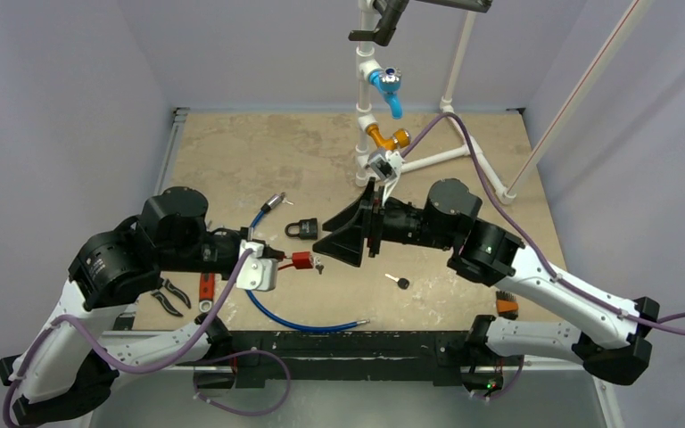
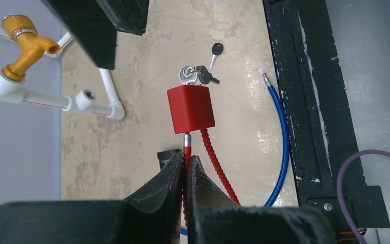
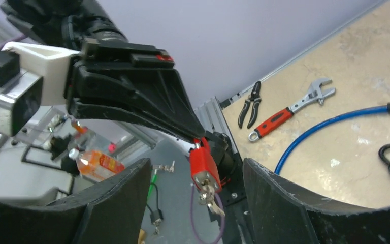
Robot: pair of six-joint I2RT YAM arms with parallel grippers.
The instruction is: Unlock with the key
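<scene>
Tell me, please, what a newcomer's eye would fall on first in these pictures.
The red padlock stands out, held above mid-table by its cable shackle in the shut left gripper, keys dangling from its end. The open right gripper faces it, and a blue tap and an orange tap sit on the pipe frame behind.

Black-jointed, white-shelled left arm (image 1: 62,312) and right arm (image 1: 544,278), purple cables (image 2: 370,151), wedge-shaped black left claw (image 2: 185,158), right claw (image 3: 193,168).

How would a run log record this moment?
left end effector: holds red padlock cable | right end effector: open near key | key: inserted
</scene>
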